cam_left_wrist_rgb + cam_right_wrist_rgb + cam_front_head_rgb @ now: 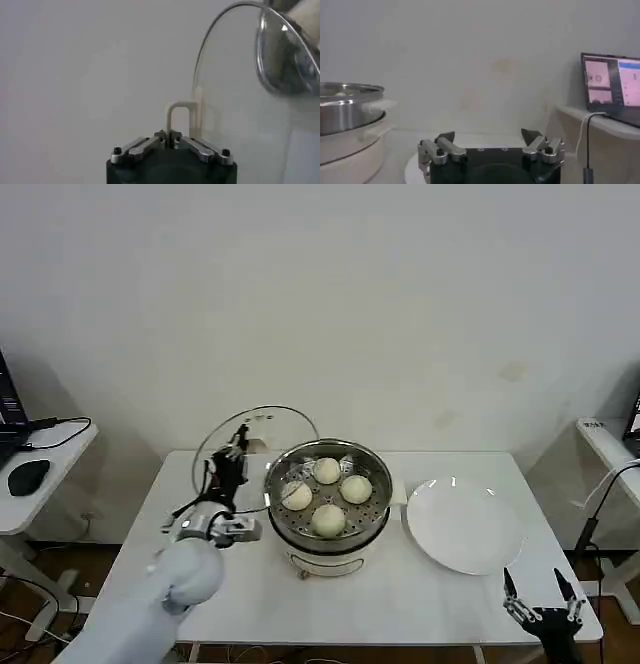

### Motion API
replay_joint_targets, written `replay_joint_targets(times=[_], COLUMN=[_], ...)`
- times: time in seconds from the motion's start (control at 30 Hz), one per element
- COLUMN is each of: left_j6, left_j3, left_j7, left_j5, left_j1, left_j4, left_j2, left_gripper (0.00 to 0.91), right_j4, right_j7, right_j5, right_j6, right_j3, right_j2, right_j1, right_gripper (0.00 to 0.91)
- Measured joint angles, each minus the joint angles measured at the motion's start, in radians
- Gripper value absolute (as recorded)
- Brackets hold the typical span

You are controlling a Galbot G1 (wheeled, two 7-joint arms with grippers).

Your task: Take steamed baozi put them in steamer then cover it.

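Head view has the steamer [328, 506] sitting at the centre of the white table [230, 584], and inside it, on the perforated tray, all four steamed baozi [328, 520] are spread out, none stacked. Just to the left of the pot in the frame, the cover [250, 446] stands up on edge, tilted, its rim close beside the steamer's rim. The left gripper [232, 456] is clamped on the cover's pale bar handle [176, 116]; the left wrist view shows its fingers pinched tight together on that handle, with the glass arching away toward the upper right of the frame. To the right of the steamer lies a white plate [462, 526], bare, near the pot but not touching. Lower right of the frame, off the table's front corner, the right gripper [541, 602] hangs with its fingers spread wide, holding nothing. Bare tabletop lies along the front edge, below the steamer in the frame.
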Motion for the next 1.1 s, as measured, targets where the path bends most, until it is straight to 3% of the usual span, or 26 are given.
replay_joint_targets(times=[0.43,1.1], left_j6=[0.066,0.091], left_j3=[0.192,0.273], left_j7=[0.051,0.145], left_j5=[0.087,0.311], left_j1=[-0.125,-0.155], left_j4=[0.106,0.175], left_j2=[-0.111,-0.242], left_gripper=[0.000,0.000], right_j4=[0.001,-0.022], right_j7=[0.007,0.009], right_j5=[-0.023,-0.038], right_j6=[-0.007,-0.008], right_j3=[-0.016,-0.038], right_j2=[0.016,0.015], right_j1=[0.010,0.020], right_gripper=[0.907,0.907])
